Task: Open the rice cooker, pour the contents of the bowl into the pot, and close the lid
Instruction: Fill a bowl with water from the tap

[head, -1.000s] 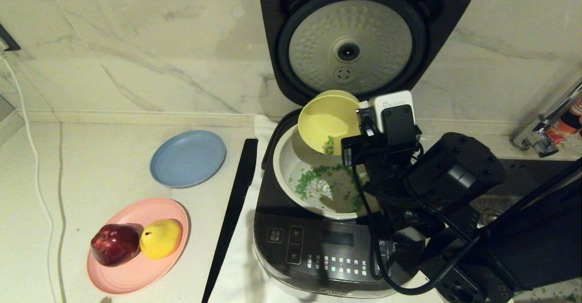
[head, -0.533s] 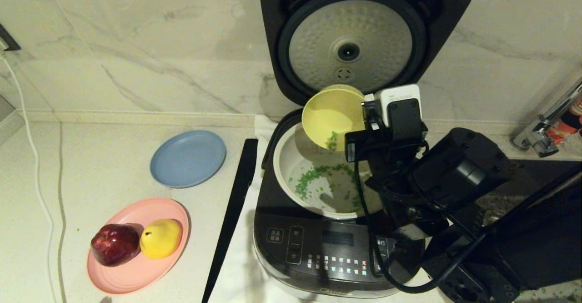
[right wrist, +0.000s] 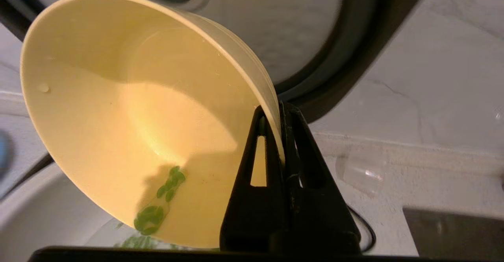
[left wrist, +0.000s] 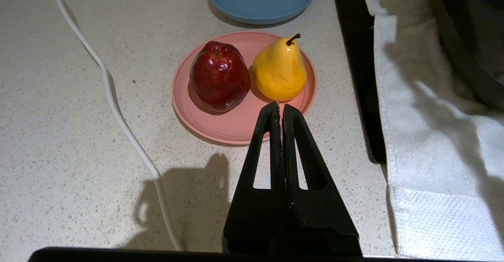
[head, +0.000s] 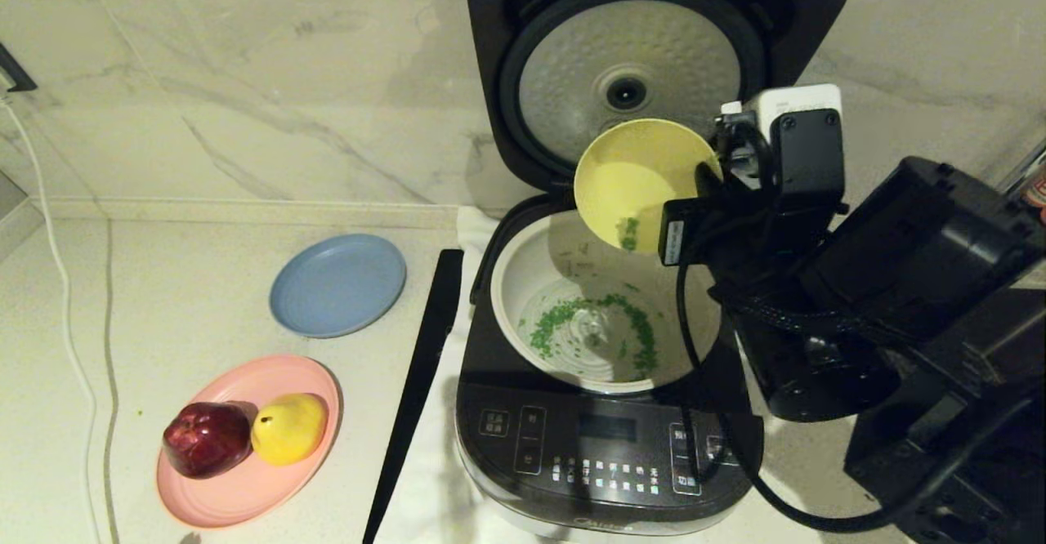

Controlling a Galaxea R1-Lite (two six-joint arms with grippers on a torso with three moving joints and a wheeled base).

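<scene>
Lid (head: 633, 78) up, green bits (head: 592, 333) mostly in pot (head: 523, 283); right gripper (right wrist: 277, 116) pinching tilted bowl (head: 633, 180); left closed.

One rice cooker (head: 609, 446), one bowl (head: 629, 176), two plates (head: 337, 284), two fruits (head: 207, 439).

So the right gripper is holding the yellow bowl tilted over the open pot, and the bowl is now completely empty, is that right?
Not quite: the bowl is not empty. The right wrist view shows a few green bits clinging near its lower rim. The right gripper does hold it tilted over the open pot.
</scene>
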